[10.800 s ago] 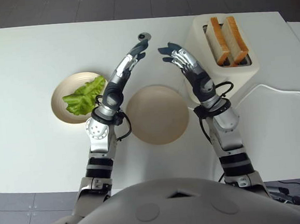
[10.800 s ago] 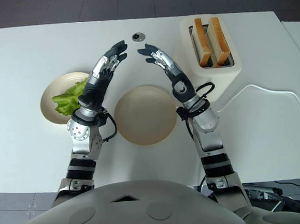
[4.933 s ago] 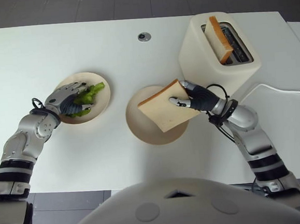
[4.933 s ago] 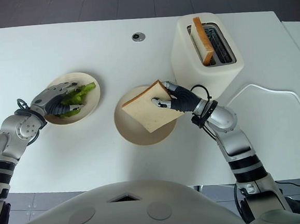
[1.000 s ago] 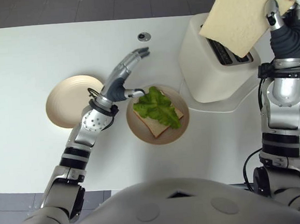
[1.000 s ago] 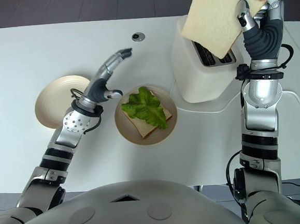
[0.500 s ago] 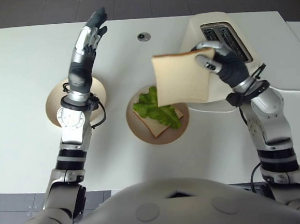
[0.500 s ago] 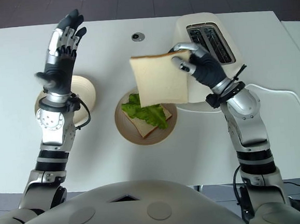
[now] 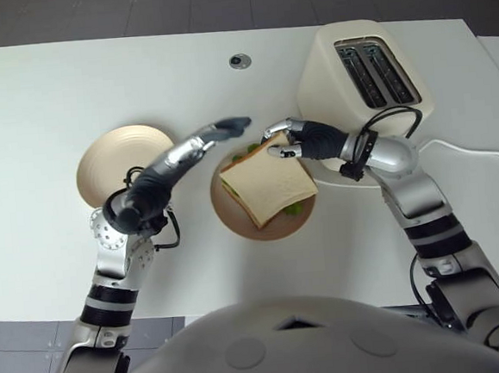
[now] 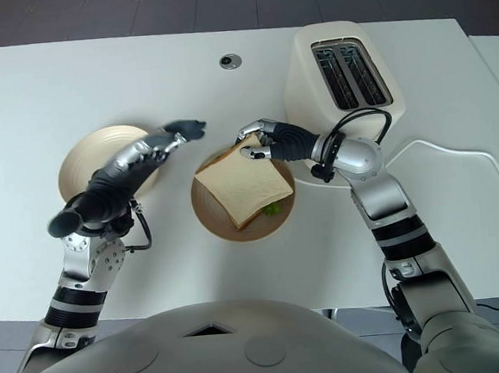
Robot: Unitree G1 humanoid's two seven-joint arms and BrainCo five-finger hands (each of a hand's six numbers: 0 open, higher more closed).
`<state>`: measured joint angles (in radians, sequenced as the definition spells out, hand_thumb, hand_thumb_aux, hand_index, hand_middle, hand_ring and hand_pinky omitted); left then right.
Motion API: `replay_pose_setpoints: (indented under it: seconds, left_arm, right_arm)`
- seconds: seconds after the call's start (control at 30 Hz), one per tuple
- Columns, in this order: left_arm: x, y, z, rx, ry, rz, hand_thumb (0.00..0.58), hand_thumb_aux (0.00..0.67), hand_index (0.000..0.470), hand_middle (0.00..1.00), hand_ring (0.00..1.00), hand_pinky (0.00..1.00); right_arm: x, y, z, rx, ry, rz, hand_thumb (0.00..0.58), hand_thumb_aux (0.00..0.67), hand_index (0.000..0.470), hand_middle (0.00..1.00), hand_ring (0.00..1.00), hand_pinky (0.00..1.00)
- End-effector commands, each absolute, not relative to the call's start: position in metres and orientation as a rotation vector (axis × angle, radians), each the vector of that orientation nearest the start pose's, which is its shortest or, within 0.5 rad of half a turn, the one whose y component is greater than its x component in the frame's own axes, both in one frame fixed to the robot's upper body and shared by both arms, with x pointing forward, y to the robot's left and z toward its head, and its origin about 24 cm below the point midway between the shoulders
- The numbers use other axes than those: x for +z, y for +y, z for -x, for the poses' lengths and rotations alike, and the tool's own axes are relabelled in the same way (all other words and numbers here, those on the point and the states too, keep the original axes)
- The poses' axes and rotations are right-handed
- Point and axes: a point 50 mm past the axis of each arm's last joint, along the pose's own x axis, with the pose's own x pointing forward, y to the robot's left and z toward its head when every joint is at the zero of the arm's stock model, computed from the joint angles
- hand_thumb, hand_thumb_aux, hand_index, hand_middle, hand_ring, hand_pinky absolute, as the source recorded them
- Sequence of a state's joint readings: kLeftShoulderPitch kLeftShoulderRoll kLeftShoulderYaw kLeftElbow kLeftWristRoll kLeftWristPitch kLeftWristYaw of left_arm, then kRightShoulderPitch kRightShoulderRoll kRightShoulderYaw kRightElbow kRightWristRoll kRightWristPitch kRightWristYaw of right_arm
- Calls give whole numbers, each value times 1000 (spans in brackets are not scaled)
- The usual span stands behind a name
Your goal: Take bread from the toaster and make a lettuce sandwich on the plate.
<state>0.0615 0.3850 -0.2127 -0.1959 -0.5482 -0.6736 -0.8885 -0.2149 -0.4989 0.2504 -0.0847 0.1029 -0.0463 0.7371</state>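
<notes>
- Down came the right hand (image 9: 305, 139) in the last half second. It had the top slice (image 9: 267, 188) up in the air, and now that slice lies flat on the plate (image 9: 235, 220).
- The left hand (image 9: 199, 145) was raised high on the left of the plate. It has moved and still hangs high, just off the plate's far left edge.
- The right arm reaches in from the right of the plate. Its fingers are curled and pinch the far corner of the top slice.
- The left hand is stretched out flat with straight fingers and holds nothing.
- Only a bit of green lettuce (image 10: 271, 209) peeks out at the near right and far left edges of the slice. What is under the slice is hidden.
- The toaster (image 9: 365, 65) stands behind the plate on the right, with both slots bare.
- A side plate (image 9: 109, 159) sits left of the plate, partly hidden by the left arm.
</notes>
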Motion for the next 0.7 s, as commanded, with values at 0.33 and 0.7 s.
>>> replay_pose_setpoints:
  seconds: [0.33,0.7]
  left_arm:
    - [15,109,-195,-1261,-301,-732,0,0,0,0,0,0]
    - [6,114,-191,-1280,-280,-779,0,0,0,0,0,0]
  right_arm:
    - [70,-132,-270,1005,-35,603,580,670,470,1000,1000,1000]
    - [99,-121,-278,836,-229,436,0,0,0,733,733,733]
